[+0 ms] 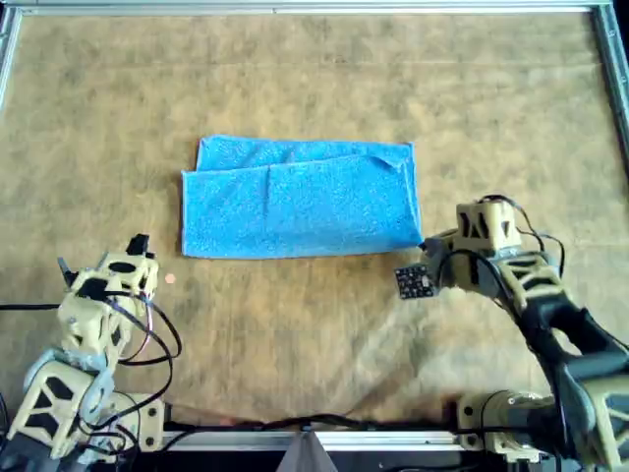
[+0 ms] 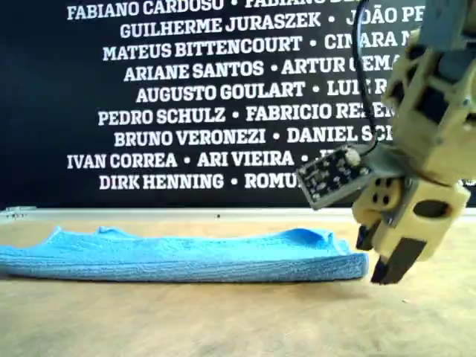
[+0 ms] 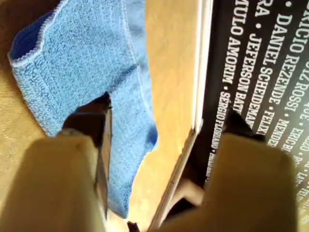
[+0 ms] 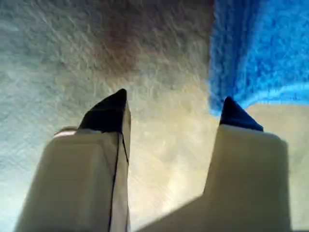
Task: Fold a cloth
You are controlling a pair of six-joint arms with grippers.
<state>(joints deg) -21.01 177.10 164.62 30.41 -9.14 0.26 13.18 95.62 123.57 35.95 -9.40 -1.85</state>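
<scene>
The cloth (image 1: 300, 202) is a sky-blue towel lying folded over once into a wide rectangle in the middle of the tan table, its upper layer slightly askew at the far edge. In the overhead view my right gripper (image 1: 429, 251) hovers just off the cloth's near right corner. It is open, with bare table between its fingers (image 4: 175, 101) and the cloth's corner (image 4: 260, 48) beside one fingertip. The exterior view shows it (image 2: 383, 256) low, next to the cloth's end (image 2: 186, 256). My left gripper (image 1: 106, 254) is open and empty, short of the cloth's (image 3: 87, 63) near left corner.
A metal rail (image 1: 295, 8) frames the table's far edge and sides. A black banner with white names (image 2: 186, 97) stands behind it. Cables and both arm bases crowd the near edge in the overhead view. A small circuit board (image 1: 413, 280) juts from the right wrist.
</scene>
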